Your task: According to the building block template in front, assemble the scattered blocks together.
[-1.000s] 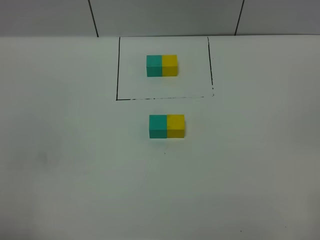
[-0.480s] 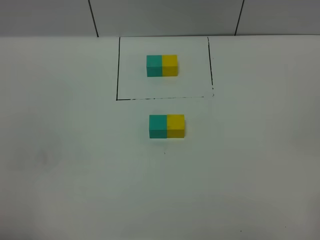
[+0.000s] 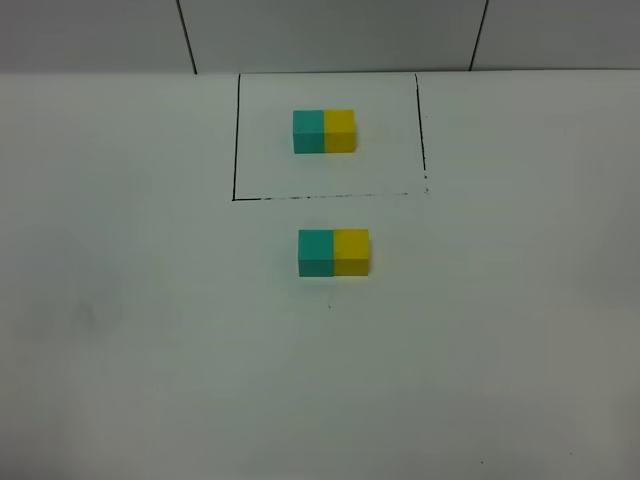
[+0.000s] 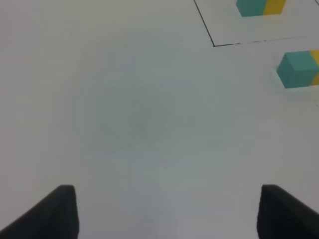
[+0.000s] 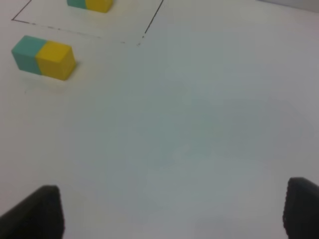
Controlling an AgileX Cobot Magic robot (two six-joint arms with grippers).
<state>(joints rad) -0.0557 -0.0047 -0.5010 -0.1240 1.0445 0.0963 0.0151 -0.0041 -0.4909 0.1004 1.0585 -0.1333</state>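
The template [image 3: 324,131] is a teal and yellow bar inside a drawn black rectangle [image 3: 236,150] at the back of the table; it also shows in the left wrist view [image 4: 260,6] and the right wrist view [image 5: 90,4]. In front of the frame the loose teal cube [image 3: 316,252] and the loose yellow cube [image 3: 351,251] sit side by side, touching, teal on the left. They also show in the right wrist view, teal [image 5: 25,53] and yellow [image 5: 55,60]. My left gripper [image 4: 167,211] and right gripper [image 5: 174,214] are open, empty, and far from the cubes. Neither shows in the exterior view.
The white table [image 3: 150,330] runs to a grey back wall [image 3: 330,35] with dark seams.
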